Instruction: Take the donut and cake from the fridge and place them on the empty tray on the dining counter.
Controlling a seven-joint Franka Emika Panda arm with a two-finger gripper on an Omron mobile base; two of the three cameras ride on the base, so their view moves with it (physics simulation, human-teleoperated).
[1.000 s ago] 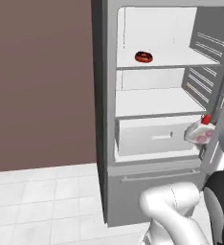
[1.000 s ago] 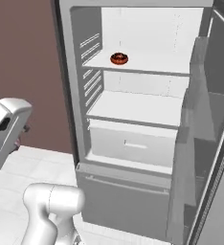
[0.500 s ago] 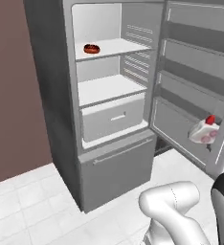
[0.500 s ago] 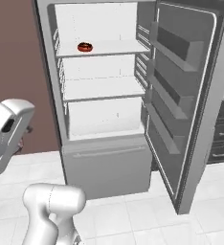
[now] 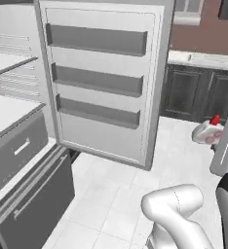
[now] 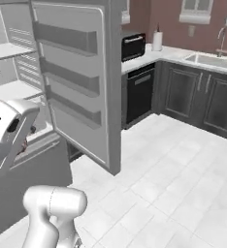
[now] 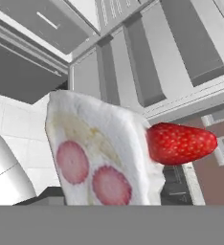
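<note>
The cake [image 7: 102, 158], a white wedge with strawberry slices in its side and a red strawberry on top, looms close in the hand view and hides the fingertips. In the left base view the cake [image 5: 205, 131] hangs at the right, above the floor, with my gripper [image 5: 211, 138] shut on it. The fridge [image 5: 102, 82] stands open at the left, its door swung wide, its white shelves and drawer [image 5: 16, 151] showing. From the right base view, my hand [image 6: 8, 130] is in front of the fridge, left of its door [image 6: 74, 82]. The donut, the empty tray and the dining counter are out of view.
Dark grey cabinets [image 6: 195, 99] under a white counter run along the back wall, with a sink [image 6: 210, 59], a paper roll [image 6: 157, 40] and a black appliance [image 6: 133, 45]. White tiled floor [image 6: 173, 169] stretches to the right of the fridge door.
Both base views have swung to the right: the fridge has slid to the left of the picture and the kitchen cabinets have come in. The cake stays in my gripper.
</note>
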